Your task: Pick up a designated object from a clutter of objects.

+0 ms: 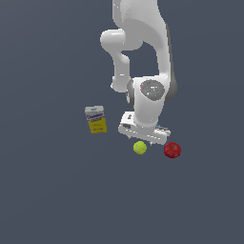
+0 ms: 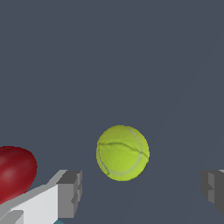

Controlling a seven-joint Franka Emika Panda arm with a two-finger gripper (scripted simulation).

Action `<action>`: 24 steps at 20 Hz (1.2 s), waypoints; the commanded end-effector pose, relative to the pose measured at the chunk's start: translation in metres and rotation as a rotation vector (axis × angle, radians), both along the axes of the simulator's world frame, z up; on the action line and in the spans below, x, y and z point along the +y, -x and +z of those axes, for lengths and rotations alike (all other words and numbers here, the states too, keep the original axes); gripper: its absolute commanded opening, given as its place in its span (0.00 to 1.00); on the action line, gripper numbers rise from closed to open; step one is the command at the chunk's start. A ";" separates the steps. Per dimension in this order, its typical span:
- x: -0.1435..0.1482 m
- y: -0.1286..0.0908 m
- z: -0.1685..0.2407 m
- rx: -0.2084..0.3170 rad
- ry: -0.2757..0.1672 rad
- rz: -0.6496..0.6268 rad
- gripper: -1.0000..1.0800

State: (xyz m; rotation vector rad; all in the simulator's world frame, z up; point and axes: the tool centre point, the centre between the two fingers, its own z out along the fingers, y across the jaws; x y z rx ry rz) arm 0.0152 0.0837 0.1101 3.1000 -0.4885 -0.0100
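Observation:
The yellow-green tennis-like ball lies on the dark grey floor. In the wrist view the ball sits just ahead of the gap between my two fingers. My gripper is open and empty, its fingers spread wider than the ball. In the exterior view the gripper hangs low, directly behind and above the ball. The red round fruit-like object lies close by, to the exterior view's right of the ball, and shows beside one finger in the wrist view.
A yellow-and-white box with a blue label lies to the exterior view's left of the arm. A sliver of the teal brick shows behind the hand; the rest is hidden.

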 end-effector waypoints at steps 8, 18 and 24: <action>0.008 0.002 -0.018 -0.005 -0.002 -0.037 0.96; 0.008 0.003 -0.050 -0.006 -0.002 -0.040 0.96; 0.008 0.003 -0.068 -0.007 -0.002 -0.041 0.96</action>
